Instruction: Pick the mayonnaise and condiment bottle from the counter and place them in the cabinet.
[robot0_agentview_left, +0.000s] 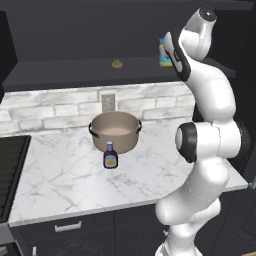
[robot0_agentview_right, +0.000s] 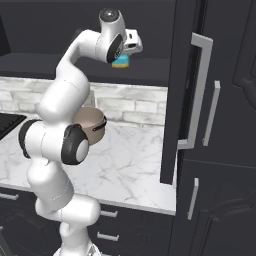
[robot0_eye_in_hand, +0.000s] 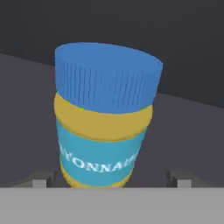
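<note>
The mayonnaise (robot0_eye_in_hand: 105, 118), a yellow jar with a blue lid and a blue label band, stands on the shelf of the dark cabinet (robot0_agentview_left: 75, 70) at its right end. My gripper (robot0_eye_in_hand: 111, 181) is open, with one fingertip (robot0_eye_in_hand: 41, 182) on each side of the jar's lower body and a gap on the right side. In the base views the jar (robot0_agentview_left: 163, 53) (robot0_agentview_right: 121, 61) peeks out from behind my hand. The condiment bottle (robot0_agentview_left: 110, 156), dark with a blue cap and a yellow label, stands upright on the marble counter (robot0_agentview_left: 60, 175), just in front of a pot.
A tan pot (robot0_agentview_left: 115, 131) with dark handles sits mid-counter against the brick wall. A small brown item (robot0_agentview_left: 117, 63) lies on the cabinet shelf. A stove (robot0_agentview_left: 10, 165) borders the counter's left end. A tall dark door (robot0_agentview_right: 187, 90) stands open at the right.
</note>
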